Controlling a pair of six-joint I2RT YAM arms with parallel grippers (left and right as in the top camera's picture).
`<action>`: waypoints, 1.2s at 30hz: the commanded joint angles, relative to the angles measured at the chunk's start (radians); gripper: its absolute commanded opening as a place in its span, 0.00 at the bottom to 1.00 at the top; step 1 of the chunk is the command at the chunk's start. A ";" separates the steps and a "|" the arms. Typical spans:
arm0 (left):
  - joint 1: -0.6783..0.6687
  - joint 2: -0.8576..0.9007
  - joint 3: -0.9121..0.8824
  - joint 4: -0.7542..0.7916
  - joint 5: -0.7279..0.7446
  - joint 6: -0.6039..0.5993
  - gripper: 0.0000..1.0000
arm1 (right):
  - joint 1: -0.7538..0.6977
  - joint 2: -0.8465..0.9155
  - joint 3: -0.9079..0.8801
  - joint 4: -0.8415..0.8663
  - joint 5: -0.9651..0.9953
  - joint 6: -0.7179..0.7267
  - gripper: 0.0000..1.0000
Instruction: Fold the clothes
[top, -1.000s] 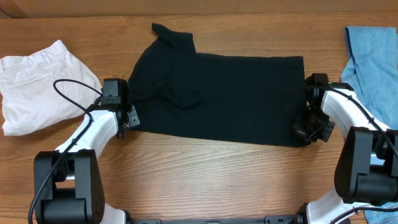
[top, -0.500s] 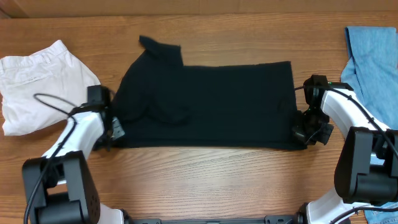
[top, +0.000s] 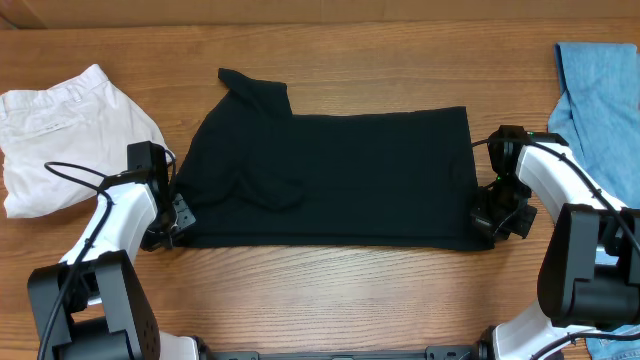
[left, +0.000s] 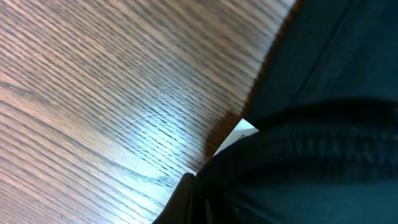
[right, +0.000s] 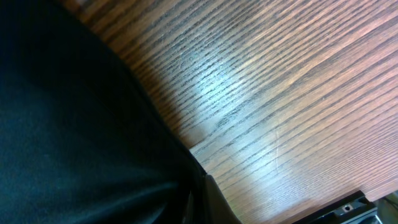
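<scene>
Right, I see the shirt (top: 330, 175) spread flat across the middle of the overhead frame, one sleeve poking toward the upper left. My left gripper (top: 172, 225) is clamped on the shirt's lower left corner; the left wrist view shows its hem bunched up close to the lens. My right gripper (top: 492, 222) pinches the lower right corner. White trousers (top: 60, 135) lie at the far left of the table (top: 330, 290), and jeans (top: 600, 95) at the right edge.
</scene>
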 joint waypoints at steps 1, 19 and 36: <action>0.002 -0.063 -0.002 -0.001 0.010 0.028 0.04 | -0.010 -0.001 -0.001 0.007 0.028 0.008 0.04; 0.000 -0.209 -0.002 -0.029 0.042 0.039 0.52 | -0.010 -0.139 0.001 0.077 0.002 0.001 0.43; -0.014 -0.193 0.372 0.019 0.420 0.282 0.71 | -0.009 -0.297 0.081 0.325 -0.355 -0.211 0.66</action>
